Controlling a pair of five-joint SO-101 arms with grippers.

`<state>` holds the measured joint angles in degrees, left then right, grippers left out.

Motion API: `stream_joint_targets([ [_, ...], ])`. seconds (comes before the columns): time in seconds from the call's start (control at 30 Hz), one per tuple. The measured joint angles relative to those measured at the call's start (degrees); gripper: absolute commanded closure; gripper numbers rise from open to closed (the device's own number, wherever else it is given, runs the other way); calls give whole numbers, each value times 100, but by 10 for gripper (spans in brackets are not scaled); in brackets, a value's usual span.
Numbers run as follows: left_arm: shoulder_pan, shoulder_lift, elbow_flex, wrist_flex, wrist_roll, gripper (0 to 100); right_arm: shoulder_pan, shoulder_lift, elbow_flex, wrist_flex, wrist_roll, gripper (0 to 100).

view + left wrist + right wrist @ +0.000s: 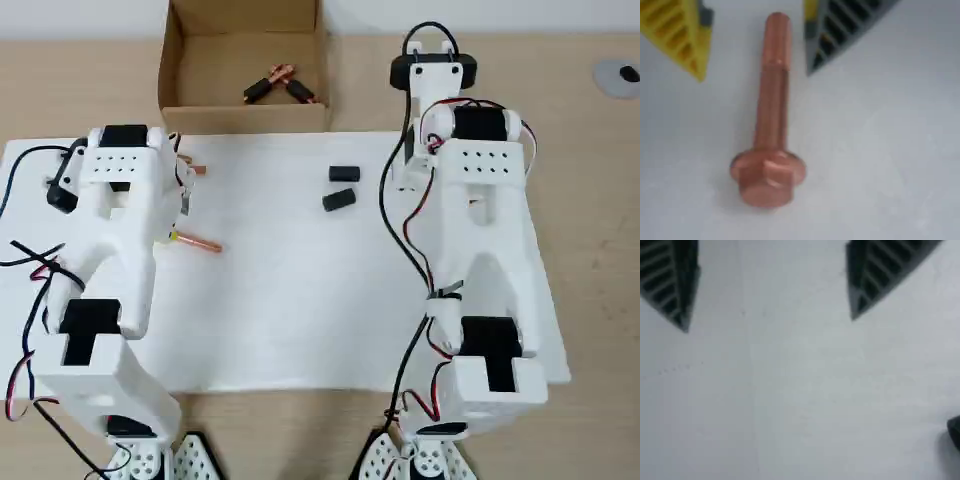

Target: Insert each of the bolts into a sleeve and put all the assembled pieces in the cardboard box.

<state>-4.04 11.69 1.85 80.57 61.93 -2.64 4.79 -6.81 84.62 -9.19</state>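
Left wrist view: the left gripper (755, 74), jaws spread, straddles a bolt (771, 125) lying on the white sheet (880, 150). Pickup seems the step; next it must close on the shank. The right gripper (770, 322) hangs spread too.

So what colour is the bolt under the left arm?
Coppery reddish-brown; the bolt shows best in the left wrist view.

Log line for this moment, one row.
left claw open around bolt end | right claw open over mat | two sleeves loose on mat | box holds two assemblies
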Motion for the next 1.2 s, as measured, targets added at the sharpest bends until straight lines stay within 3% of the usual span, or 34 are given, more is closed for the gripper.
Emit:
stream_joint_targets([
  [0.5,-457,9,536,-888,-141,853,0,0,0,-44,0,749],
  [0.73,-466,9,536,-905,-774,853,0,0,0,-44,0,749],
  [1.2,-466,765,431,-905,-818,853,0,0,0,-44,0,749],
])
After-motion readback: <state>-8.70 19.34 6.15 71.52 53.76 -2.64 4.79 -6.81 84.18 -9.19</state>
